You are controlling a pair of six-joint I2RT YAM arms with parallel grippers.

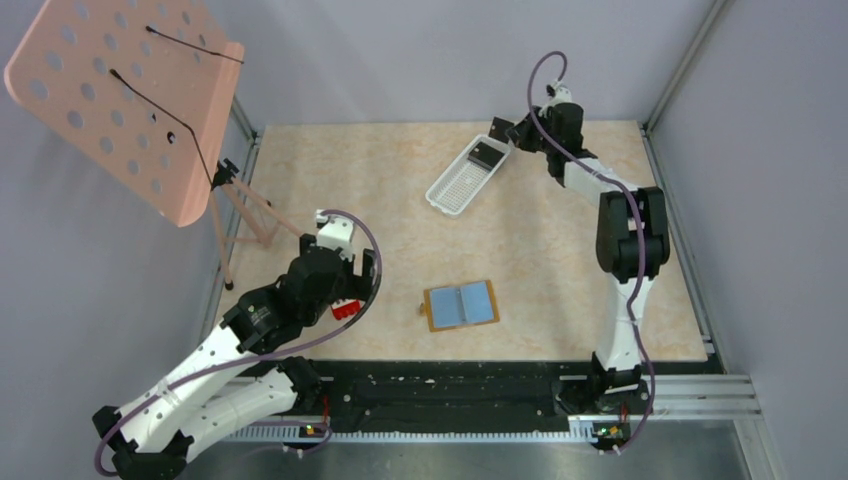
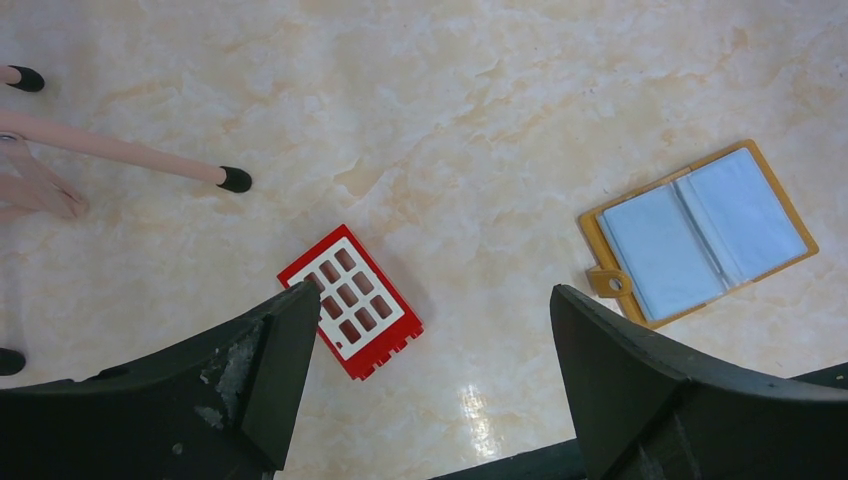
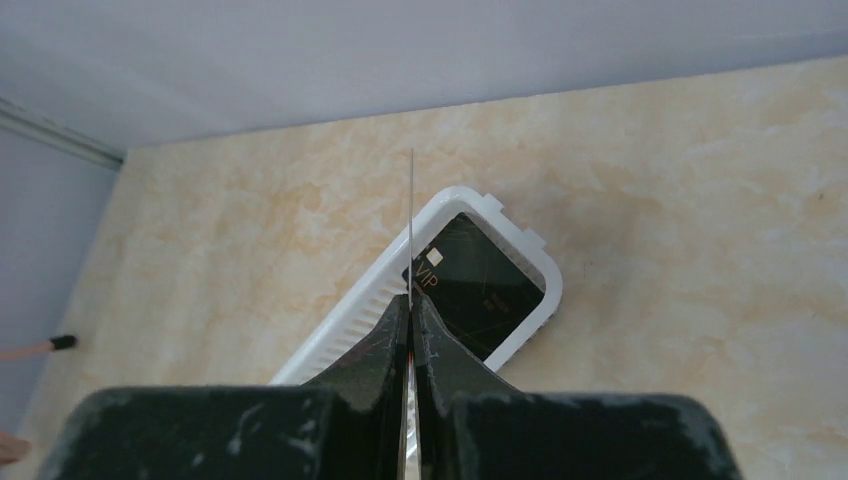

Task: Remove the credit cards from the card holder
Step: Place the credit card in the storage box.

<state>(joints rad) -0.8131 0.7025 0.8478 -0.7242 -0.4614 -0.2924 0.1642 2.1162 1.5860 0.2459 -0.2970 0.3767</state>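
Note:
The card holder lies open and flat on the table, tan rim with a small tab and pale blue inner panels. My right gripper is at the far side, shut on a thin credit card seen edge-on, held upright over the far end of the white slotted tray. A black credit card marked VIP lies in that end of the tray. My left gripper hangs open above the table, left of the holder, with nothing between its fingers.
A small red and white grid block lies under the left gripper's left finger. A pink perforated music stand rises at the far left, its feet on the table. Grey walls close in the table.

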